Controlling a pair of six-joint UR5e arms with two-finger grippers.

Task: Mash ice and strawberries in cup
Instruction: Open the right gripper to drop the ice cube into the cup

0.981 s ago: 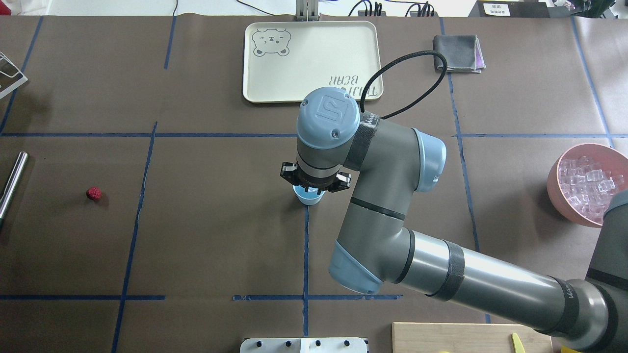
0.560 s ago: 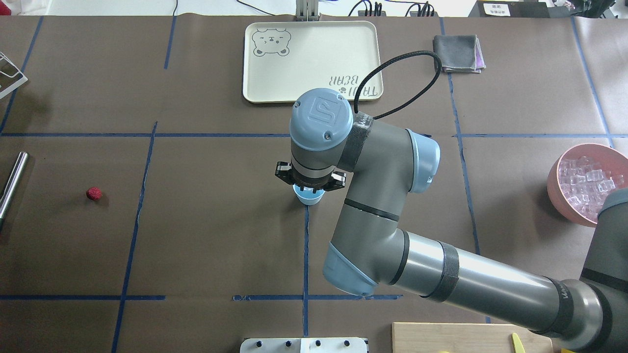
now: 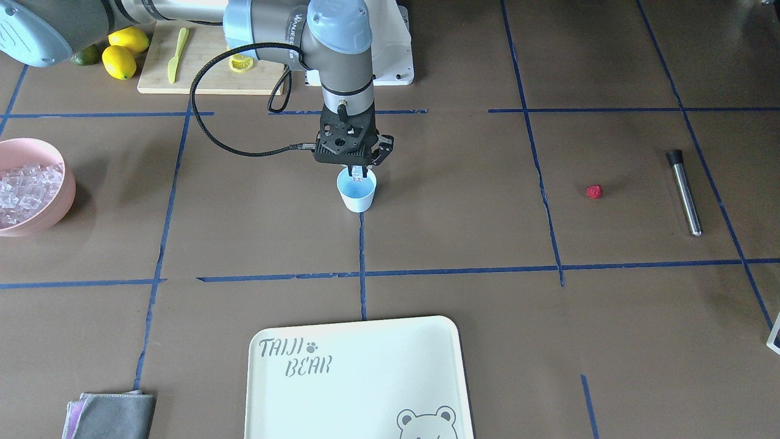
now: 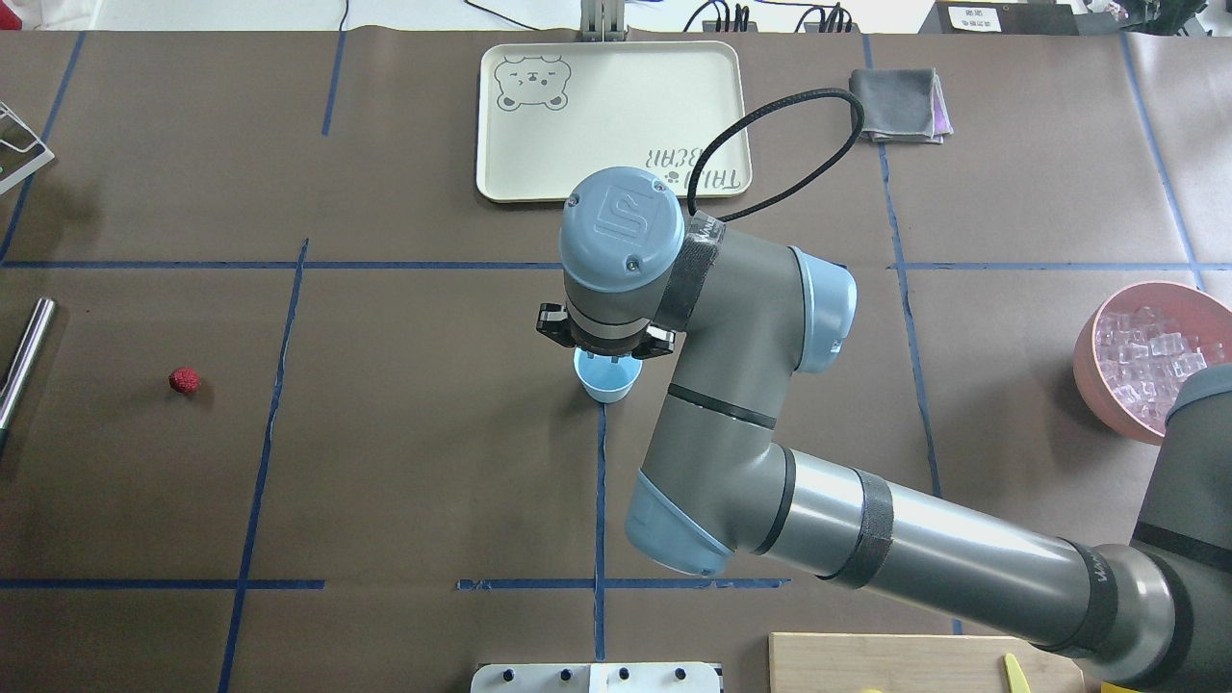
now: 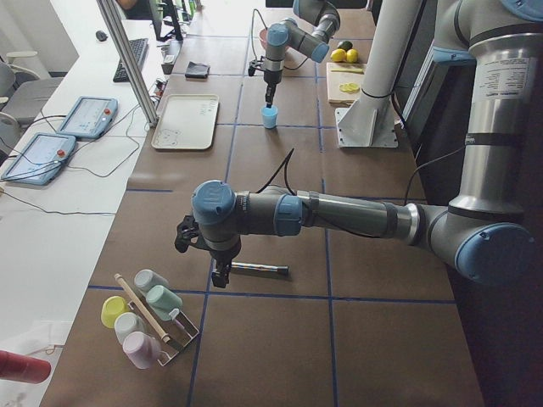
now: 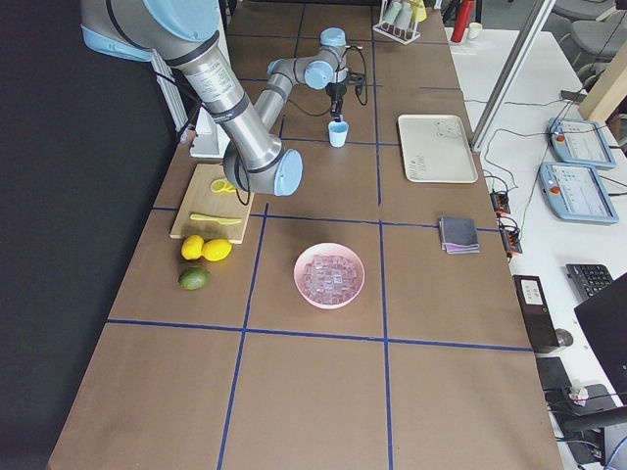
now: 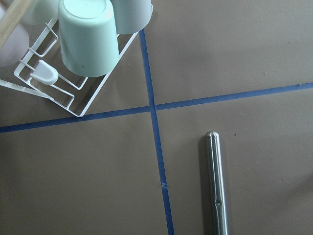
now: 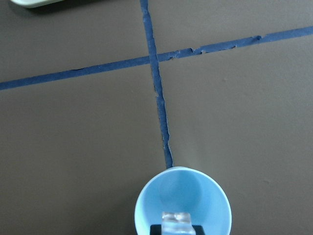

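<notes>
A small clear glassy ice cube [image 8: 176,219] is being pinched by the right end effector [image 3: 358,173], closed on it, just above the small light-blue cup [image 3: 358,198] on the brown table [image 3: 463,201]. The ice cube is likely hard and slippery, so its flat sides are being squeezed.

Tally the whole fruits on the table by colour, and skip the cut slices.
yellow lemons: 2
green fruit: 1
red strawberry: 1
Total: 4
</notes>
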